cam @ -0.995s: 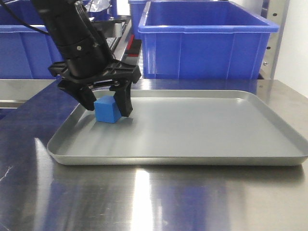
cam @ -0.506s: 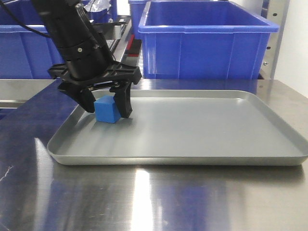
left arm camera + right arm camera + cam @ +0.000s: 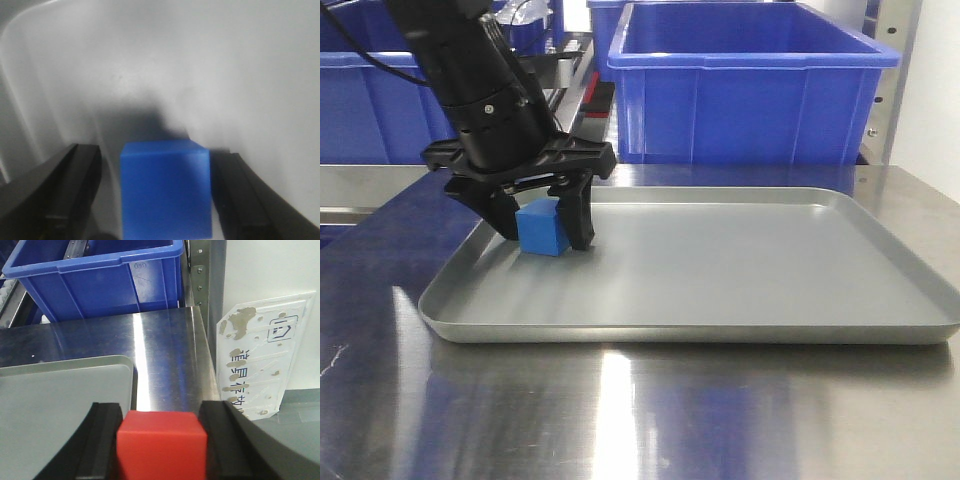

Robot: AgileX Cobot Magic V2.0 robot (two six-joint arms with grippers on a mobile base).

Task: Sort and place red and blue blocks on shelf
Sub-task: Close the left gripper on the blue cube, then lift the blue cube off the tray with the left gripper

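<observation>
A bright blue block (image 3: pixel 542 228) sits in the back-left part of a shallow grey tray (image 3: pixel 690 330). My left gripper (image 3: pixel 546 238) reaches down over it, open, with one black finger on each side. In the left wrist view the blue block (image 3: pixel 166 187) stands between the fingers (image 3: pixel 75 195); a strip of tray shows on its left and the right finger is almost against it. My right gripper (image 3: pixel 161 412) is shut on the red block (image 3: pixel 161 445), held above the tray's corner (image 3: pixel 60 405) and the steel shelf surface (image 3: pixel 170 340). The right gripper is out of the front view.
Two large blue bins (image 3: pixel 750 90) (image 3: pixel 370 100) stand behind the tray on the steel shelf (image 3: pixel 620 420). One bin (image 3: pixel 100 275) lies ahead of the right gripper. A perforated upright (image 3: pixel 200 280) and a white labelled sheet (image 3: pixel 260 355) are at the right edge.
The left gripper's fingers have drawn in a little closer around the blue block, and the arm has shifted slightly. The block stays on the tray.
</observation>
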